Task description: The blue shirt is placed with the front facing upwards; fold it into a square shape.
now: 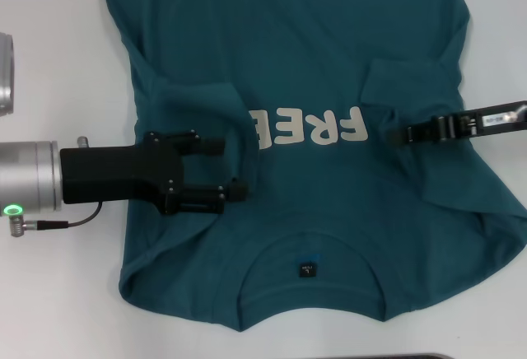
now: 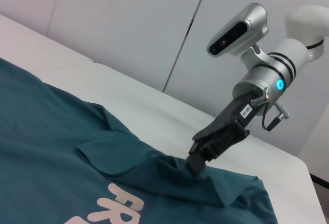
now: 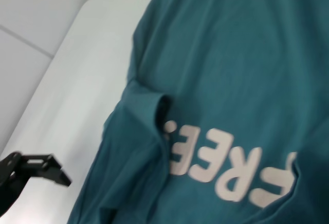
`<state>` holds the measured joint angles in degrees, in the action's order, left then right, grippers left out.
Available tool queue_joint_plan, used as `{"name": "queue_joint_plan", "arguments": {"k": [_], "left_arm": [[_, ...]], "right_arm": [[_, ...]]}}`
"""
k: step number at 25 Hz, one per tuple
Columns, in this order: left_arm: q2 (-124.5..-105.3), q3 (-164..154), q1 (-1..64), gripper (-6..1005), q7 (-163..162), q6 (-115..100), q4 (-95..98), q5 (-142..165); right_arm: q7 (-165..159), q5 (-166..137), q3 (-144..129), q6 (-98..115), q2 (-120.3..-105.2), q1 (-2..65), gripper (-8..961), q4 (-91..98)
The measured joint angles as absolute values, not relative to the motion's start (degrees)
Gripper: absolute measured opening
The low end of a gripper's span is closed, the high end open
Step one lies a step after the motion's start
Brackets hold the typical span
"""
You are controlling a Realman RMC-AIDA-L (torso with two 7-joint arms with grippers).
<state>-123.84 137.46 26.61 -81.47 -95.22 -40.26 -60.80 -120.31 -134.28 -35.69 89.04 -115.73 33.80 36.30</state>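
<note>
A large dark teal-blue short-sleeved cotton T-shirt [image 1: 313,71] is lying face up on the white table [image 1: 49,293], its collar nearest the robot and its hem running away toward the far edge. Cream block letters [image 1: 309,127] reading "FREE" are showing across the chest, and a small black neck label [image 1: 306,268] is sitting inside the collar. No container is holding anything here; the shirt is resting directly on the tabletop.

Both sleeves are lying folded inward over the chest. The sleeve on the robot's left [image 1: 202,100] is overlapping the end of the lettering, its edge curling up as a loose flap.

The left gripper [image 1: 216,165], black on a silver arm, is reaching in level from the left side, its two fingers [image 1: 206,142] standing apart over the folded sleeve with nothing clamped between them.

The right gripper [image 1: 395,135] is stretching in from the right edge, slim and black, its tip pressing down at the folded right sleeve [image 1: 408,83]. In the left wrist view this gripper [image 2: 198,163] is angling downward into a raised ridge of cloth, apparently pinching the fabric.
</note>
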Motion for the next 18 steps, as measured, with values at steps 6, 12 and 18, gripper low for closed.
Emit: {"name": "queue_joint_plan", "arguments": {"k": [6, 12, 18], "left_arm": [[-123.84, 137.5, 26.6, 873, -81.5, -94.9, -39.8, -60.7], [-123.84, 137.5, 26.4, 874, -81.2, -95.0, -39.8, -60.9], [-123.84, 137.8, 26.2, 874, -81.1, -95.2, -39.8, -61.1]], "right_arm": [[-119.4, -134.1, -37.6, 88.9, -117.11, 36.3, 39, 35.8], [-117.8, -132.7, -37.0, 89.4, -117.14, 36.0, 142, 36.0], [-112.2, -124.1, -36.5, 89.7, -115.7, 31.6, 311, 36.2]]}}
